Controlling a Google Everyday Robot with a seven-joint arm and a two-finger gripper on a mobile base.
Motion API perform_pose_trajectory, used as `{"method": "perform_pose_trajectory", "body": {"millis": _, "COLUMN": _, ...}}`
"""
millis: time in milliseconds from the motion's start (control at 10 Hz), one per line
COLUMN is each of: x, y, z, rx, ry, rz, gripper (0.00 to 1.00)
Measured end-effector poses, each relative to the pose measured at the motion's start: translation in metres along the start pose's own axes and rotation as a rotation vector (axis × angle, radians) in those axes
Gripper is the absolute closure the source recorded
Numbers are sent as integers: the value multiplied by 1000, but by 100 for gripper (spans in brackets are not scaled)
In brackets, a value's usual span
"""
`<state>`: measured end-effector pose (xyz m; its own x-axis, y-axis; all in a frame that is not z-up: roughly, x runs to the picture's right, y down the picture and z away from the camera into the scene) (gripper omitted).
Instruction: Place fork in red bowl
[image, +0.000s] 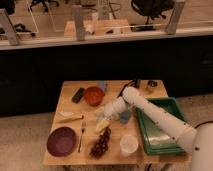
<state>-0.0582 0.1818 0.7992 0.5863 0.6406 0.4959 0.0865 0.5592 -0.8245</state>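
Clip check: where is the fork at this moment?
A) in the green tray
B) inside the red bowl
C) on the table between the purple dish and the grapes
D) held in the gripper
C: the fork lies flat on the table, just right of the purple dish and left of the grapes. The gripper is over the table's middle, on the camera's side of the red bowl, apart from the fork.

Purple dish, grapes, green tray.
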Motion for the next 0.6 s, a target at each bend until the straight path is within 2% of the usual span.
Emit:
{"method": "perform_pose_trajectory", "body": {"millis": 300, "x": -7, "y": 6, "z": 21, "rx": 0, "ry": 22, "rz": -29, "gripper": 20}}
{"method": "perform_pose_trajectory", "body": {"millis": 600, "x": -9, "y": 2, "z": 32, "rx": 14, "ry": 31, "rz": -24, "gripper": 20}}
